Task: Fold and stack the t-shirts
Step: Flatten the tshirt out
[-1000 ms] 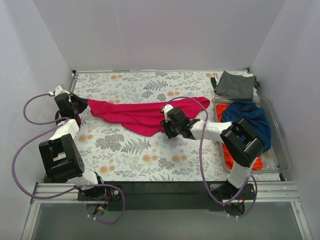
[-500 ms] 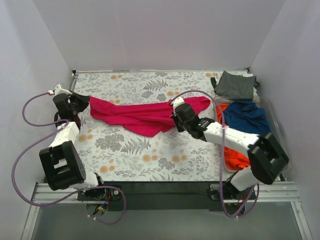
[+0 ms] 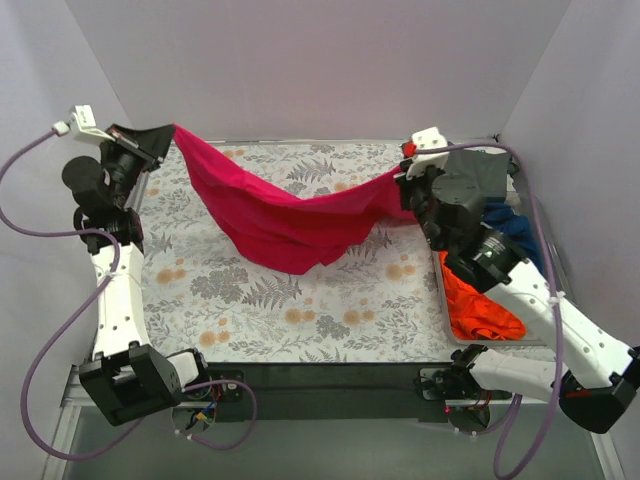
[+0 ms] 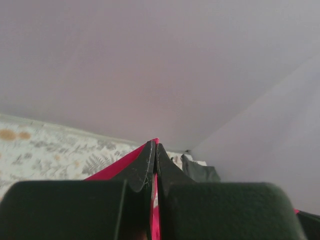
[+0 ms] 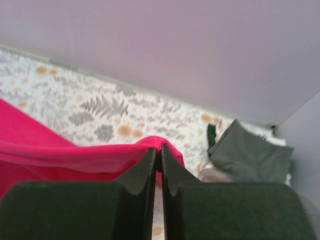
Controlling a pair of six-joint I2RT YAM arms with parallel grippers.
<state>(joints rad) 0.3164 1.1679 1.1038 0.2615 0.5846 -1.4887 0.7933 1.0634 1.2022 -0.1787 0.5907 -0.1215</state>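
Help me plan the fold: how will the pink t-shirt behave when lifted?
Probably floppy: the pink t-shirt sags deeply between the left gripper and right gripper. Likely light, since two small pinches carry it. It may bunch; creases show.

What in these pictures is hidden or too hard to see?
Navy shirt: top view, mostly behind the right arm.
Orange shirt: top view, far part under that arm.
Grey shirt: top view, left part behind that arm's wrist.
Pink shirt: left wrist view, only a sliver shows past the fingers.
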